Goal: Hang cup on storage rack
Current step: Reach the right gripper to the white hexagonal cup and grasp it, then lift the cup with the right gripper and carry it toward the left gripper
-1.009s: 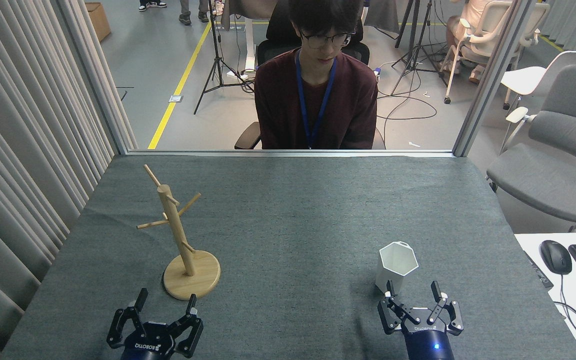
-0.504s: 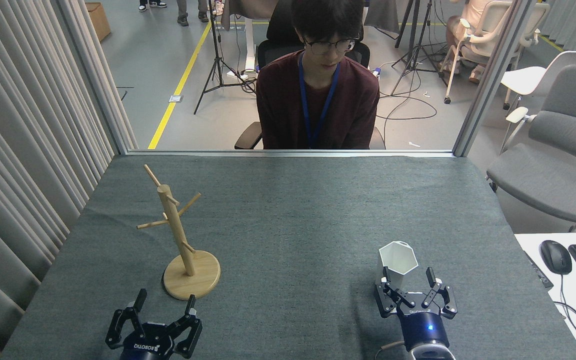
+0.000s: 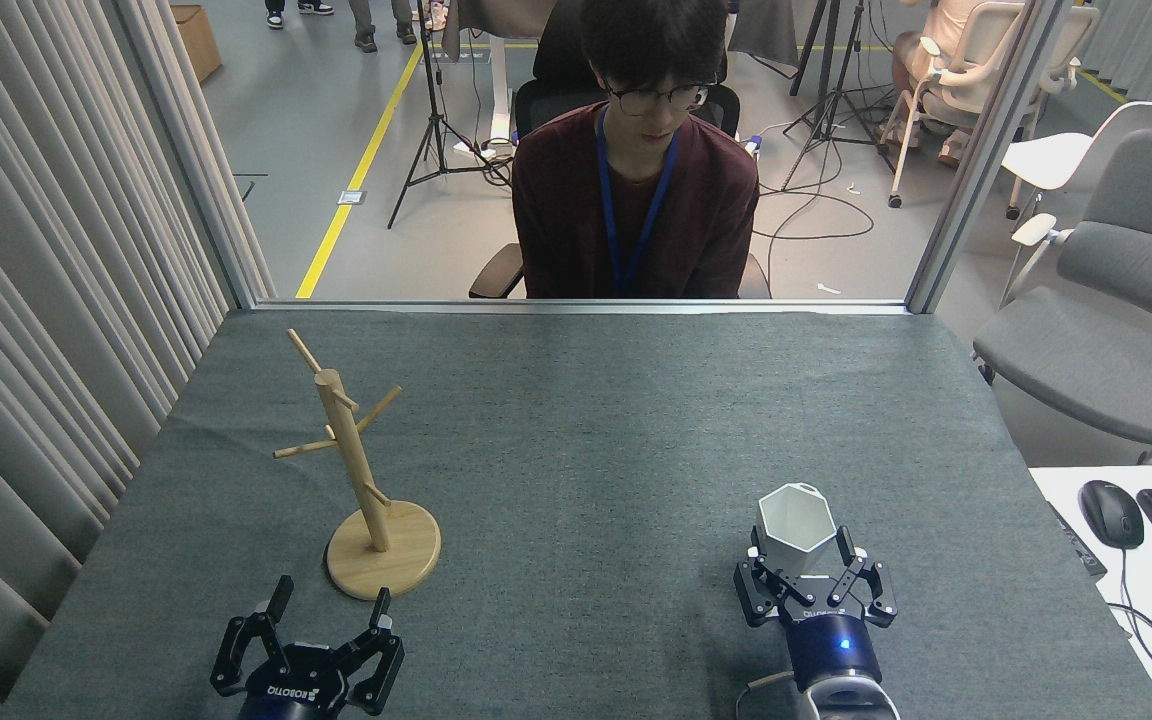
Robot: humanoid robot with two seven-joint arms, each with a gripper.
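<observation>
In the lower right of the frame our right gripper [image 3: 802, 556] has its jaws spread wide, one finger on each side of the cup's lower half; we cannot tell whether the pads touch it. The cup [image 3: 795, 526] stands upright on the grey table cloth [image 3: 616, 420], its hexagonal mouth open to the top. At the bottom left our left gripper [image 3: 327, 607] hangs open and empty, just below the round base of the storage rack [image 3: 364, 480], which stands left of centre, well apart from the cup. A person [image 3: 636, 170] sits beyond the table's far edge.
</observation>
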